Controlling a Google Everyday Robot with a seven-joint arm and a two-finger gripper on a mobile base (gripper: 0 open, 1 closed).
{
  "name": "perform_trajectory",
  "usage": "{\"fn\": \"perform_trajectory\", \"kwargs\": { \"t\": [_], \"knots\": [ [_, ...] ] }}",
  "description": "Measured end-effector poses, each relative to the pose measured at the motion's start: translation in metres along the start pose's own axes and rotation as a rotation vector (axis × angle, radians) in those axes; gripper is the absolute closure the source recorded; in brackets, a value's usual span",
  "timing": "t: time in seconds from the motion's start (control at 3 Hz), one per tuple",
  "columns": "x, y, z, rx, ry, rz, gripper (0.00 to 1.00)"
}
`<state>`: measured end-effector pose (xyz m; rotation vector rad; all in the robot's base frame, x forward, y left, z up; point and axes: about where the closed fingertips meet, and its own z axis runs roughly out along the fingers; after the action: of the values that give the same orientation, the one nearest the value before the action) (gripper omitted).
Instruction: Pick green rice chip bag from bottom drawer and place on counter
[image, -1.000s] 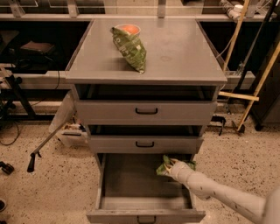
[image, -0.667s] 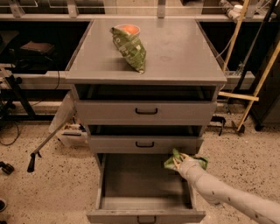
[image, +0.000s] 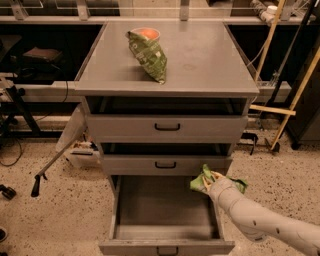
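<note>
Bottom drawer (image: 160, 206) of grey metal cabinet: pulled fully out, plain grey floor, small black handle at front edge. Pale grey arm (image: 260, 220) enters from lower right. End effector (image: 209, 181) at drawer's right rear corner, just below the middle drawer front, fingers clamped on crumpled bright-green foil rice chip bag (image: 199, 180). Bag lifted off drawer floor, overhanging the right wall. Two shallower grey drawers (image: 166, 145) above, partly open. Flat grey tabletop (image: 210, 55): darker olive-green leaf-patterned pointed bag (image: 150, 57) lies left of centre, orange-filled cup (image: 148, 34) touching behind it.
</note>
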<state>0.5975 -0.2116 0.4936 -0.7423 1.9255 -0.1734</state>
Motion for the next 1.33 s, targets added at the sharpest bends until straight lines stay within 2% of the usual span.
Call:
{"fn": "perform_trajectory", "kwargs": {
  "t": [0.33,0.67,1.0,1.33],
  "knots": [
    [-0.038,-0.038,-0.019,0.045,-0.025,0.014,1.00],
    [-0.106,-0.101,-0.062,0.143,-0.055,0.062,1.00],
    [-0.176,-0.152,-0.117,0.259,-0.086,0.113,1.00],
    [-0.254,-0.187,-0.169,0.370,-0.124,0.111,1.00]
  ]
}}
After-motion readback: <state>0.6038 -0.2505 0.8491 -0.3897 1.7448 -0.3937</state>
